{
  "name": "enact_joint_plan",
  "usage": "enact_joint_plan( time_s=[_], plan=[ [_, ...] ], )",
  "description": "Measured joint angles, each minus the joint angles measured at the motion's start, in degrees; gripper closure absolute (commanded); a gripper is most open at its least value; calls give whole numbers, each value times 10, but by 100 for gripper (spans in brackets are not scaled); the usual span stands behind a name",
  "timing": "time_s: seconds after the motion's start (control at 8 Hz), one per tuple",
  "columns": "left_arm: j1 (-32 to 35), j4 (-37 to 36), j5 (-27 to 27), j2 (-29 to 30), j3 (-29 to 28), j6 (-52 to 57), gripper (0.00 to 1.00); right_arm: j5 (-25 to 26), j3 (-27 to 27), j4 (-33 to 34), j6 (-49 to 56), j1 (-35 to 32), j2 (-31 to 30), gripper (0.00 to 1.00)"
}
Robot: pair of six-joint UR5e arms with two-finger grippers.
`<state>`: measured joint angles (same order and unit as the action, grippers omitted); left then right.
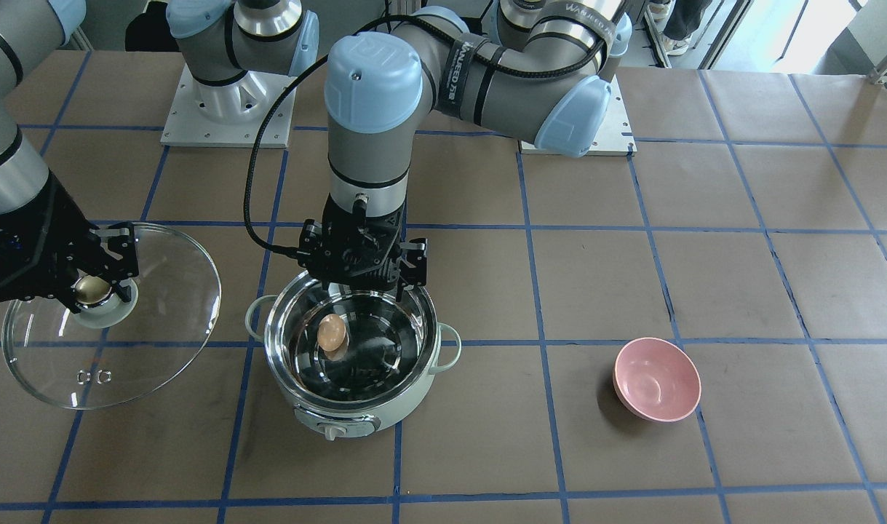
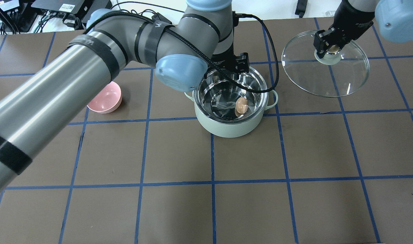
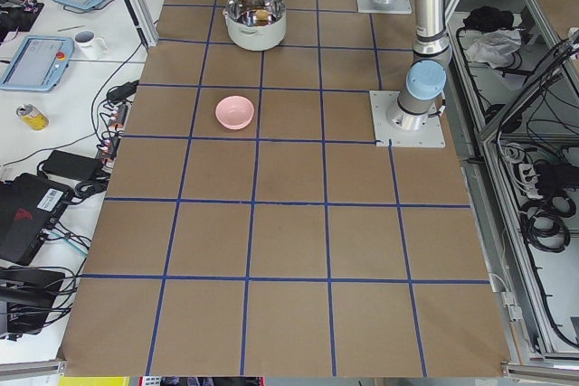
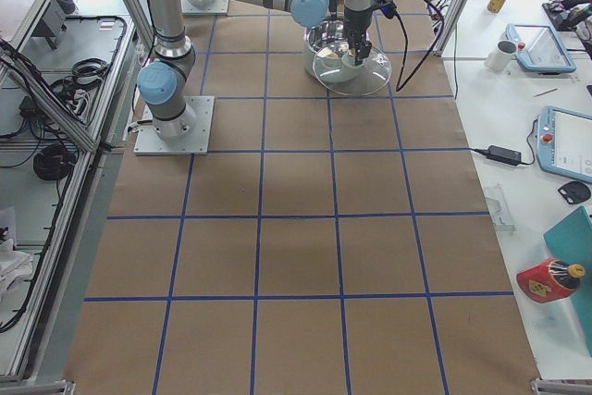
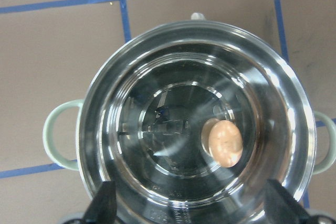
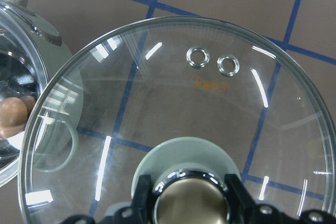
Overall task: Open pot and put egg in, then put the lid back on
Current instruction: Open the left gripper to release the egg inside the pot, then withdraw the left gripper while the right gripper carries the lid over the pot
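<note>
The mint-green pot (image 1: pixel 356 407) stands open on the table, also in the overhead view (image 2: pixel 226 127). The tan egg (image 1: pixel 332 333) lies on its steel floor, right of centre in the left wrist view (image 5: pixel 226 143). My left gripper (image 1: pixel 362 262) hangs open and empty over the pot's rim on the robot's side, its fingers (image 5: pixel 102 203) spread wide. My right gripper (image 1: pixel 94 291) is shut on the cream-gold knob (image 6: pixel 190 200) of the glass lid (image 1: pixel 159 320). It holds the lid in the air beside the pot, its edge over one pot handle.
A pink bowl (image 1: pixel 656 378) sits on the table on the pot's other side, well apart from it; it also shows in the overhead view (image 2: pixel 105 98). Both arm bases (image 1: pixel 228 109) stand at the robot's table edge. Blue tape lines grid the brown table.
</note>
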<state>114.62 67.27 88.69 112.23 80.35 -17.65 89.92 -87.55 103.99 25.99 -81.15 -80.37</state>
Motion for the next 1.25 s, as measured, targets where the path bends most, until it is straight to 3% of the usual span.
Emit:
enact_joint_plan(
  time_s=[0.5, 0.88, 1.25],
  plan=[
    [-155, 59, 10, -82, 6, 44, 0, -1, -1, 1, -94, -26, -4, 100],
    [-276, 116, 14, -152, 8, 112, 0, 1, -1, 9, -215, -108, 3, 100],
    [-330, 173, 59, -204, 8, 143, 0, 5, -1, 26, -317, -185, 25, 100]
  ],
)
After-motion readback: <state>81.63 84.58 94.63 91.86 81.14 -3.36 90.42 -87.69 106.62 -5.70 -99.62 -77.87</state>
